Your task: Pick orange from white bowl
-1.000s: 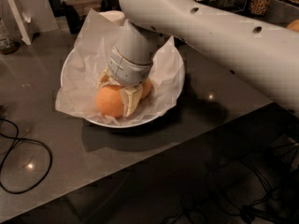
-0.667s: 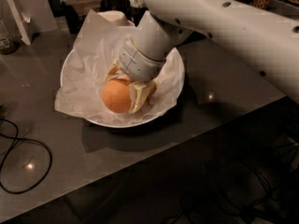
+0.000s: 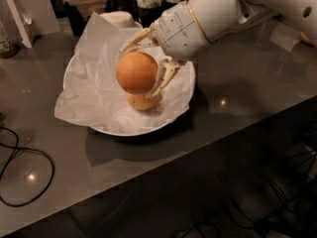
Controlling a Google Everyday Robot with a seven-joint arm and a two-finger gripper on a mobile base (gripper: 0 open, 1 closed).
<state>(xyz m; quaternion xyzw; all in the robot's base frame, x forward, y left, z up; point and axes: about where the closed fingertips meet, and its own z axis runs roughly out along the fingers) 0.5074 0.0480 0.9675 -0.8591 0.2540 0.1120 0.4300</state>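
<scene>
The wide white bowl (image 3: 181, 100) lined with crumpled white paper sits on the grey table. My gripper (image 3: 141, 66) is shut on an orange (image 3: 134, 72) and holds it lifted above the bowl's middle, the cream fingers (image 3: 161, 78) clasping it from both sides. A second orange (image 3: 141, 101) still lies in the bowl right under the held one. The white arm reaches in from the upper right.
A small cream upturned bowl (image 3: 118, 19) stands just behind the white bowl. A black cable (image 3: 22, 155) loops on the table at the left. A white card (image 3: 17, 16) stands at the far left. The table's front edge (image 3: 198, 155) runs diagonally below the bowl.
My gripper has risen with the orange in it, from down in the bowl to above it. A second orange now shows beneath.
</scene>
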